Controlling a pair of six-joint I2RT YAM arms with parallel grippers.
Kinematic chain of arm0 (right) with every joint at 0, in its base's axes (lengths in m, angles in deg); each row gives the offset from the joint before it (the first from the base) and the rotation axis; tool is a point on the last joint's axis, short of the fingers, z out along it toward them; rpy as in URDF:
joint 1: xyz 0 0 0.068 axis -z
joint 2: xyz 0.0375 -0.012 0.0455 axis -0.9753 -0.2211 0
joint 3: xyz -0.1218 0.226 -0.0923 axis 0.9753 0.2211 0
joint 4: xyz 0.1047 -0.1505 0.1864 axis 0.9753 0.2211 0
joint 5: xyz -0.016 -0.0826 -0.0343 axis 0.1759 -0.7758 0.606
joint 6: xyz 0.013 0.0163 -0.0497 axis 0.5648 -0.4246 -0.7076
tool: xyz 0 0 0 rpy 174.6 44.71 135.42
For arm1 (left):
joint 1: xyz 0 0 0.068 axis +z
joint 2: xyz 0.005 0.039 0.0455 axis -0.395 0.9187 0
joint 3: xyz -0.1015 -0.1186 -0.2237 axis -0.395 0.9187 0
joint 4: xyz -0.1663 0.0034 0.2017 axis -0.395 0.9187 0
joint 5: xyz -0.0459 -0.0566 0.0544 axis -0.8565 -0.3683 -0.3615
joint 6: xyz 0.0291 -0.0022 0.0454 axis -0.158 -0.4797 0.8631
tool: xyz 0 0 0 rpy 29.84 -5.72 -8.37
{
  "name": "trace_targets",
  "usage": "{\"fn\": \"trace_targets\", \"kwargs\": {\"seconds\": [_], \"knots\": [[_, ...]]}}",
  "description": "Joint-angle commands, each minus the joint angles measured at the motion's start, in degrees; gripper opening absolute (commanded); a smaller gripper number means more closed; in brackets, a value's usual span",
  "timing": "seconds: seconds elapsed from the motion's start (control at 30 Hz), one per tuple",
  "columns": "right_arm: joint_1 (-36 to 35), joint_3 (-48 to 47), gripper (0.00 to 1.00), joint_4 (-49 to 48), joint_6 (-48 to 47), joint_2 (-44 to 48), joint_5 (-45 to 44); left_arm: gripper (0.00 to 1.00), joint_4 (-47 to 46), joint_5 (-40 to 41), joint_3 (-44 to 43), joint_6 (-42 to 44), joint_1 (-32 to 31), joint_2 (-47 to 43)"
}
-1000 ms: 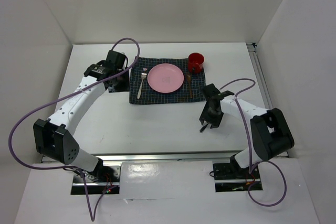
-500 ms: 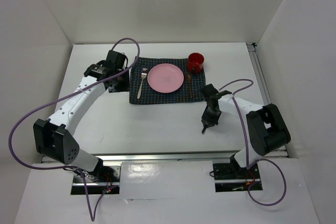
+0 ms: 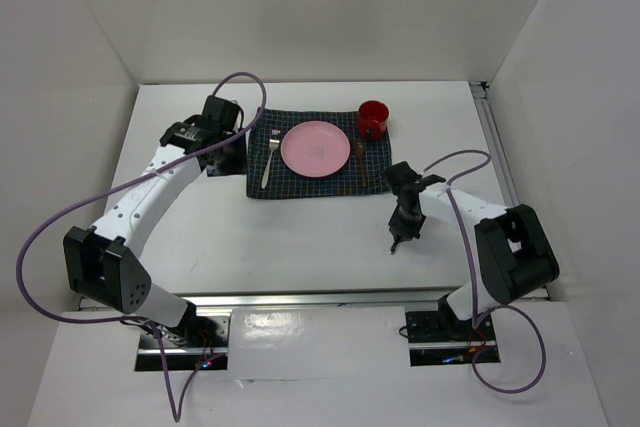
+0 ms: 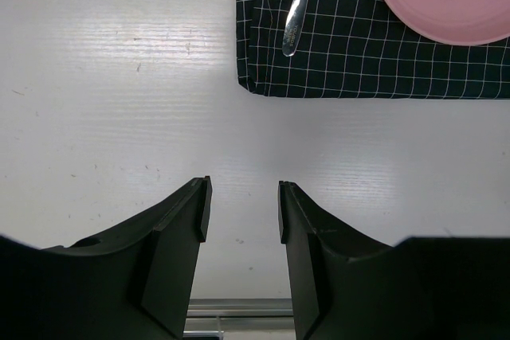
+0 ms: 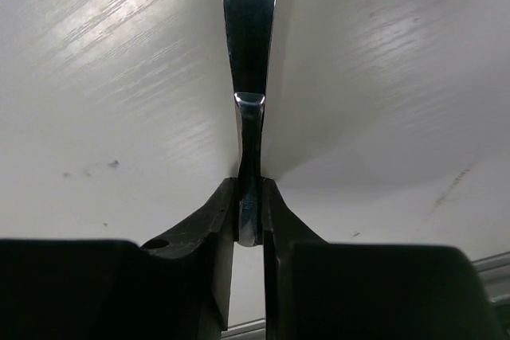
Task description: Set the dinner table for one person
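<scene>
Now right claw (image 5: 249,197), spread a second ago, has pinched shut on slim steel knife (image 5: 248,37), low at matte-white dinner table (image 3: 300,237), 4 o'clock from navy checked placemat (image 3: 300,185); left claw (image 4: 243,197) gapes, empty. Knife placing looks next.

white dinner table (image 3: 300,247) with a dark checked placemat (image 3: 300,187) (toward the far side) directly on it

A placemat (image 3: 300,185) lies toward the bench's (image 3: 300,237) far edge. On it, the fork (image 3: 268,162) is left of the plate (image 3: 315,147), the spoon (image 3: 361,162) right, and the mug (image 3: 373,119) behind. The knife (image 5: 249,37) is nearer, off the placemat.
</scene>
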Motion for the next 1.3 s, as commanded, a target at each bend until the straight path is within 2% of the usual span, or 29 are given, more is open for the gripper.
{"fn": "trace_targets", "kwargs": {"seconds": [0.0, 0.23, 0.33, 0.47, 0.57, 0.7, 0.93, 1.27], "knots": [[0.1, -3.2, 0.0, 3.7, -0.5, 3.2, -6.5, 0.56, -1.2, -0.1, 0.0, 0.0, 0.3, -0.5], [0.1, -9.8, 0.0, 6.3, -6.5, 4.9, -7.2, 0.56, -1.2, -0.1, 0.5, 0.0, 0.3, -0.5], [0.1, -13.6, 0.0, 5.5, -11.2, 2.9, -6.7, 0.56, -1.2, -0.1, 0.5, 0.0, 0.3, -0.5], [0.1, -19.0, 0.0, 2.7, -20.4, -1.5, -4.2, 0.56, -1.2, -0.1, 0.5, 0.0, 0.3, -1.0], [0.1, -24.5, 0.0, 1.3, -27.4, -8.3, -2.1, 0.56, -1.2, -0.1, 0.5, -0.5, 0.3, -1.0], [0.7, -31.7, 0.0, 0.7, -32.5, -15.2, 0.9, 0.56, -1.2, 0.4, 0.5, -0.5, 0.3, -1.0], [4.2, -40.1, 0.0, 0.0, -36.7, -24.8, 5.9, 0.56, -0.7, 2.1, 1.0, -0.5, 0.3, -1.6], [5.3, -50.6, 0.0, 2.8, -37.9, -34.5, 5.3, 0.56, -0.7, 2.7, 1.6, -0.5, 0.8, -1.6]]}}
